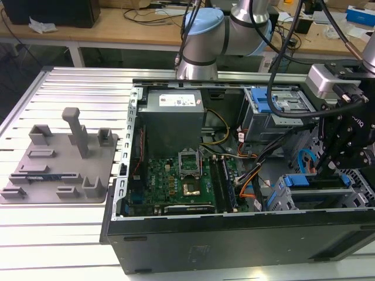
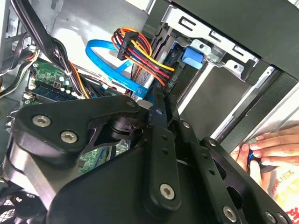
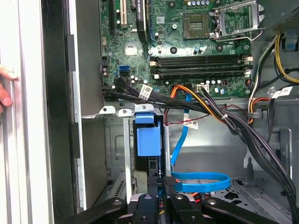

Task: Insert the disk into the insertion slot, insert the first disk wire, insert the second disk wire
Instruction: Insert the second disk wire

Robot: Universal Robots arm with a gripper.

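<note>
The arm reaches down over the open computer case at the exterior view's right, its black gripper lowered into the case's front corner above the insertion slot. The 2 fingers are pinched nearly together on the connector of a looped blue cable, beside a bundle of coloured wires. The disk, in its blue caddy, sits seated inside the slot, while a person's hands hold a small object outside the case.
</note>
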